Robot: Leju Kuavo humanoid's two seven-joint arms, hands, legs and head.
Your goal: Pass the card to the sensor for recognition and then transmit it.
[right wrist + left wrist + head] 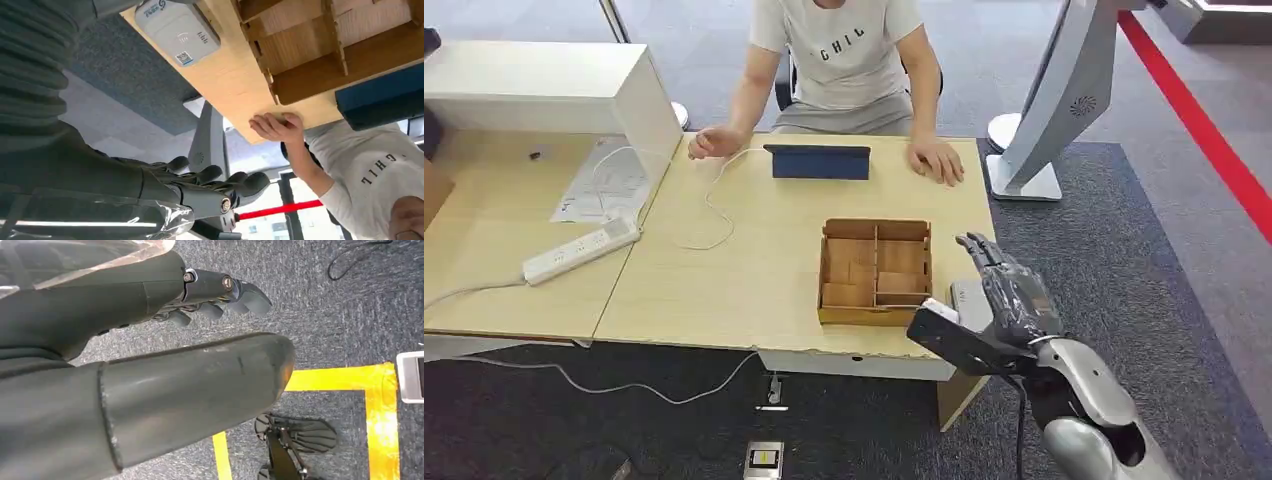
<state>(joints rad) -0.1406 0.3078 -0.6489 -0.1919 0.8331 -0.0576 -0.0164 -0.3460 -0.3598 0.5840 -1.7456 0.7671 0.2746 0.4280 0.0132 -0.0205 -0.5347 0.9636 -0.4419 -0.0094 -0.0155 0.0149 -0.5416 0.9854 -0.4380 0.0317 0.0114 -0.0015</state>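
Right hand raised at the near right corner of the light wood-grain bench, dark fingers straight and apart, holding nothing. Just under it on the bench edge lies the sensor, a flat white plastic box with rounded corners, a small printed label and icons too small to read. No card can be made out.

Beside the hand toward the bench centre: brown cardboard divider box, thin slotted walls forming open compartments. Farther away stands a dark blue tablet case, matte. A person in a light grey T-shirt reading "CHIL" sits across, both hands on the bench. White power strip with a white cable well off to the hand's left.

Left hand hangs over speckled grey carpet with yellow tape lines, fingers slightly curled and apart, nothing in them.
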